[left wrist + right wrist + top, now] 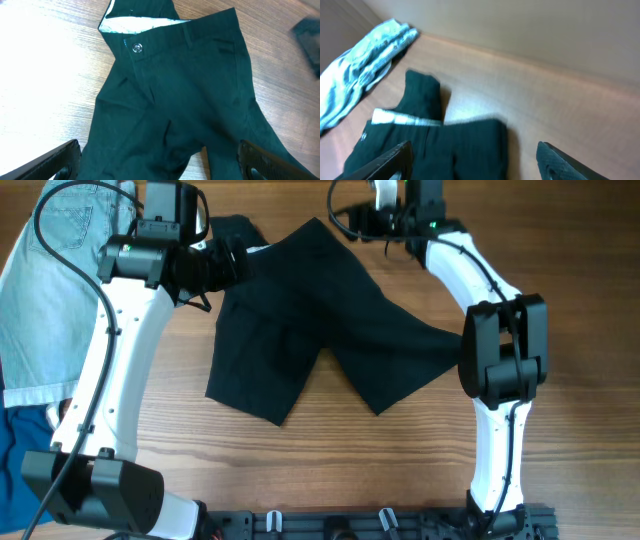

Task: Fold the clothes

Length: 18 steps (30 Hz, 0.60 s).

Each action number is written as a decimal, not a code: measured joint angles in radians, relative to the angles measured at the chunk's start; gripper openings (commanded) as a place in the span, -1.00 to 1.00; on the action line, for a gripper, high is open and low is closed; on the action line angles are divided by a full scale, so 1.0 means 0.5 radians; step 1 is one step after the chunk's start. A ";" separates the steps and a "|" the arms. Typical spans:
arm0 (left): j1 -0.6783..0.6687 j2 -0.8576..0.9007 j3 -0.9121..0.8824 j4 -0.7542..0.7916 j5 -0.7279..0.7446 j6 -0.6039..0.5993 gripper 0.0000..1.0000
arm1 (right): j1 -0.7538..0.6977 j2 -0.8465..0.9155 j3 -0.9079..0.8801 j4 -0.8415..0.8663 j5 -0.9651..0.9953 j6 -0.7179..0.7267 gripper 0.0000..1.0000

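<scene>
The wooden worktop (330, 470) carries the black shorts (300, 330) in its far middle. The waist lies toward the far edge and the two legs spread toward the robot. In the overhead view the left arm hides one waist corner and the right arm hides one leg end. The right wrist view is blurred. The left jaws and the right jaws both stand wide apart near the waistband, holding nothing.

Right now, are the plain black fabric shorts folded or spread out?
Spread: the plain black fabric shorts lie with both legs splayed, pale waistband lining showing.
</scene>
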 measured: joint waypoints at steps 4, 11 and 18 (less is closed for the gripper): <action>0.000 0.000 0.000 0.000 -0.006 0.000 1.00 | 0.001 0.005 0.056 -0.061 0.084 -0.186 0.46; 0.000 0.000 0.000 -0.016 -0.006 0.000 0.99 | 0.122 0.194 0.056 -0.200 0.288 -0.448 0.43; 0.000 0.000 0.000 -0.047 -0.006 0.000 1.00 | 0.248 0.302 0.056 -0.174 0.346 -0.474 0.34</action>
